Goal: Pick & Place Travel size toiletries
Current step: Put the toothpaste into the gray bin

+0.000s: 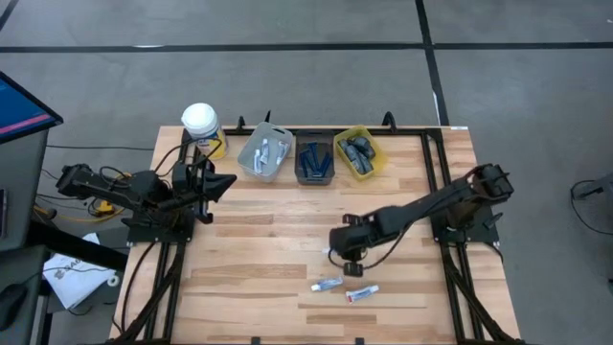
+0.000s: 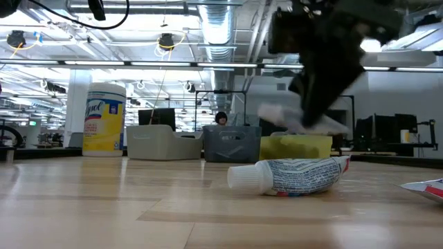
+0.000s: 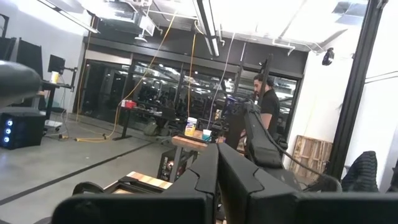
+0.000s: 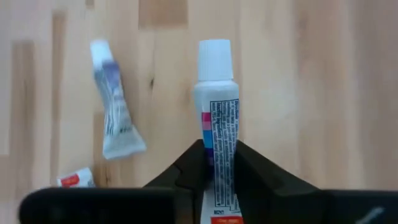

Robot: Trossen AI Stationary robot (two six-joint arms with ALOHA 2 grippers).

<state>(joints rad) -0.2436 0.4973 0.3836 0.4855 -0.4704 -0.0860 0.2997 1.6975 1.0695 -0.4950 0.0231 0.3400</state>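
Observation:
A small white tube with blue and red marks sticks out cap-first from my right gripper, which is shut on it over the near middle of the table. In the low view that gripper hangs above the wood with the white tube blurred below it. Two more white tubes lie flat on the wood close by. My left gripper waits shut at the far left, near the jar, holding nothing. My right gripper pinches the tube's printed body between its two fingers, back toward the flat tail end. The white cap points away past the fingertips. The fingers slant down from above. The tube is lifted clear of the table.
Grey bin, dark bin and yellow bin stand in a row at the far edge, each with items inside. A big white-lidded yellow jar stands at the far left. Bare wood lies between the bins and the tubes.

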